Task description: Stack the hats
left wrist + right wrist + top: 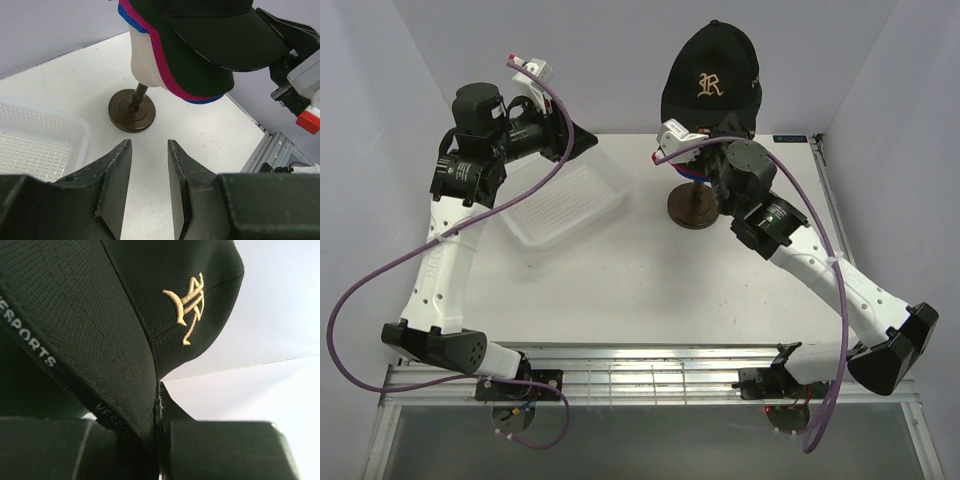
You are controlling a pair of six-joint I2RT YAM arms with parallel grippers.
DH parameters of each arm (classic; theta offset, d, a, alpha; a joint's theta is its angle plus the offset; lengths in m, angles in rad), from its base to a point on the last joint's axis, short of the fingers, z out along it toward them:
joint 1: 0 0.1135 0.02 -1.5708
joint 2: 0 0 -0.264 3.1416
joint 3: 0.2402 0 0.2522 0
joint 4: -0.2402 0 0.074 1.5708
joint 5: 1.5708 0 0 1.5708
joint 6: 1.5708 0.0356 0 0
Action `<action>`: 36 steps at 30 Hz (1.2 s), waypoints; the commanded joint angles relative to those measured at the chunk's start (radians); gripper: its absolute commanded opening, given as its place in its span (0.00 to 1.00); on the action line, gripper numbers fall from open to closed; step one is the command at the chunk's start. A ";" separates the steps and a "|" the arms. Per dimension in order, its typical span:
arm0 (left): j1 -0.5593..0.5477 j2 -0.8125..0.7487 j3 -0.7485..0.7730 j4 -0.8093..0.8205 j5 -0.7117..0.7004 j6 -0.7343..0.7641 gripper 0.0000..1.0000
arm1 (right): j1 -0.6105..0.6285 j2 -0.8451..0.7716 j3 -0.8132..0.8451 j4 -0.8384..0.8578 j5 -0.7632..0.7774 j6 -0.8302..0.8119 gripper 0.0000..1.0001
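The black cap with a gold letter logo (713, 75) sits on top of the stack on the cream mannequin head (145, 60). Under it, the left wrist view shows a dark green brim (200, 70), the magenta pink cap (165, 65) and the blue cap (127, 12). My right gripper (718, 132) is shut on the black cap's brim (100, 315), with its fingers (167, 405) closed against the fabric. My left gripper (588, 140) is open and empty (149, 145), above the table left of the mannequin stand.
The white mesh basket (570, 195) lies tilted at the back left, under my left arm; its corner also shows in the left wrist view (45, 140). The stand's dark round base (693, 208) sits at the back centre. Grey walls enclose the table.
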 commanded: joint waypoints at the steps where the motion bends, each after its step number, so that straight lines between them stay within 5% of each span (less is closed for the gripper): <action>1: -0.003 -0.008 -0.012 0.015 0.004 -0.002 0.45 | -0.005 0.027 -0.005 -0.052 0.026 0.019 0.08; 9: -0.003 -0.018 -0.032 0.014 0.007 0.005 0.46 | -0.007 0.009 0.002 -0.115 0.049 0.049 0.08; 21: -0.003 -0.002 -0.027 0.019 0.011 0.002 0.46 | -0.002 -0.055 -0.082 -0.403 -0.136 0.175 0.08; 27: -0.002 -0.005 -0.033 0.019 0.011 0.003 0.45 | -0.002 -0.023 -0.078 -0.388 -0.100 0.163 0.08; 34: -0.003 -0.005 -0.050 0.026 0.019 0.002 0.46 | -0.001 -0.055 -0.051 -0.342 -0.040 0.167 0.63; 36: -0.002 -0.007 -0.053 0.031 0.019 -0.002 0.46 | 0.005 -0.066 -0.038 -0.348 -0.043 0.177 0.70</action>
